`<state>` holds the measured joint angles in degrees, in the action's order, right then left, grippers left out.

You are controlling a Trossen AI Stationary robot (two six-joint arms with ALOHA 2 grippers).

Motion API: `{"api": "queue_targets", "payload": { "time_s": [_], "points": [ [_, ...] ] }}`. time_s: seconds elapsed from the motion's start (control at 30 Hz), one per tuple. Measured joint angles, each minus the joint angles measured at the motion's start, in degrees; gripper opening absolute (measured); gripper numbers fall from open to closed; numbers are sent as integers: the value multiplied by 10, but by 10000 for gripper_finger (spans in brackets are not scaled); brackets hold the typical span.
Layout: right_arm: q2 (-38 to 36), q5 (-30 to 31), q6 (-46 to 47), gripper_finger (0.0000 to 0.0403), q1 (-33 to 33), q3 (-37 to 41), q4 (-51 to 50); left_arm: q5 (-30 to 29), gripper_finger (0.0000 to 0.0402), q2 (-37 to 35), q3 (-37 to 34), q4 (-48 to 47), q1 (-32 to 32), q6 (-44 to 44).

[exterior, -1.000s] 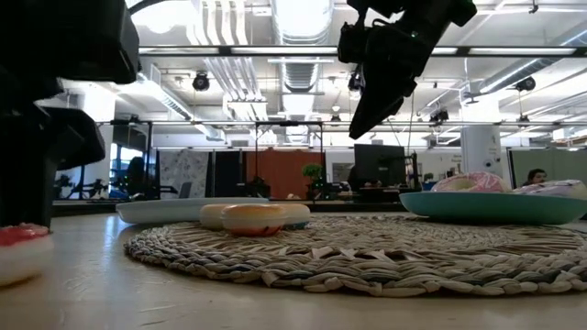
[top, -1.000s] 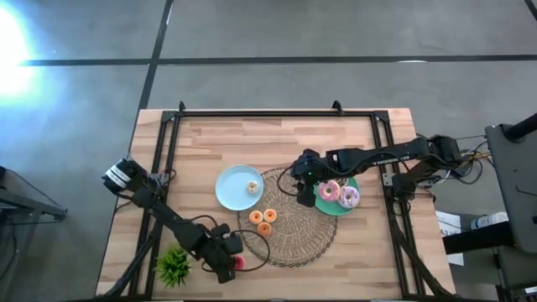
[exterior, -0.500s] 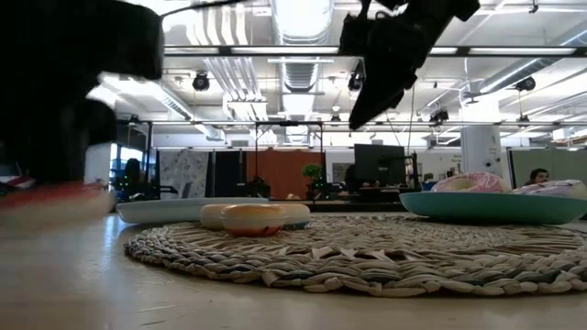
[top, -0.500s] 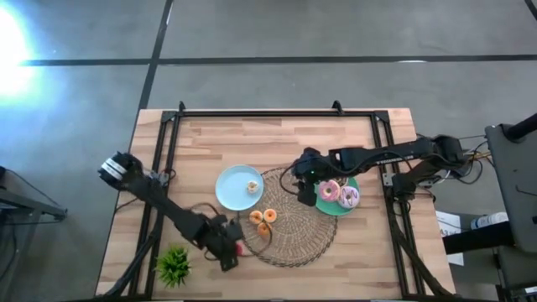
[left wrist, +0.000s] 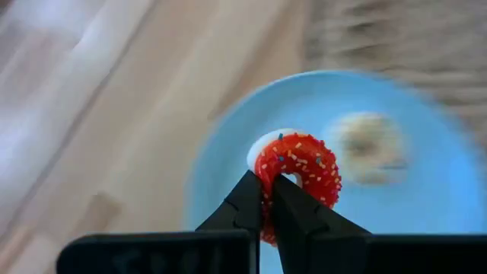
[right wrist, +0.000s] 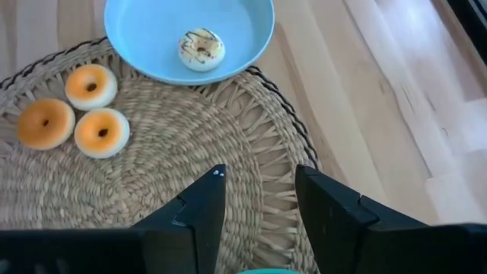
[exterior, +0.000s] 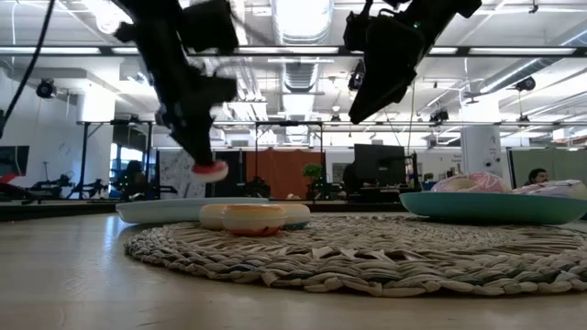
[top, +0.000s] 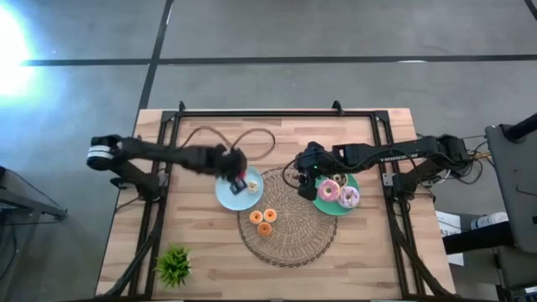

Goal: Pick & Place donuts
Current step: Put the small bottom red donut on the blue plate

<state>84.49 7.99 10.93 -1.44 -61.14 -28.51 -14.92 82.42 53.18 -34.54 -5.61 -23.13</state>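
The left gripper (left wrist: 266,199) is black and grips a red donut (left wrist: 298,172) flecked with coloured sprinkles. Under it is a light-blue plate (right wrist: 243,34) bearing a white donut (right wrist: 201,49) with dark stripes. Three orange donuts (right wrist: 76,110) lie on the tan woven mat (right wrist: 198,167). The teal plate (top: 331,208) carries pink (top: 327,192) and lilac-white (top: 349,197) donuts. The plant (top: 174,265) is green.

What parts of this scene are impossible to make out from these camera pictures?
- Left wrist view: the blue plate and the small donut on it are blurred; only the red donut in the left hand is sharp.
- Low view: the green plate's rim hides most of its two donuts.
- High view: the right hand covers part of the woven mat.
- Right wrist view: the green plate is cut off at the bottom edge.
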Motion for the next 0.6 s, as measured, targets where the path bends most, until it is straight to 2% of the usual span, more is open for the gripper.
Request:
{"api": "queue_targets", "payload": {
  "time_s": [0.17,0.33,0.47,0.6],
  "points": [
    [0,0,25,150,1,5,0,82,0,38,0,8,-99,49],
    [0,-1,26,148,1,12,0,170,13,65,0,23,-118,48],
    [0,-17,18,146,3,17,6,165,53,74,0,19,-101,45],
    [0,-84,-11,151,6,28,45,150,101,67,0,15,-92,25]
  ]
}}
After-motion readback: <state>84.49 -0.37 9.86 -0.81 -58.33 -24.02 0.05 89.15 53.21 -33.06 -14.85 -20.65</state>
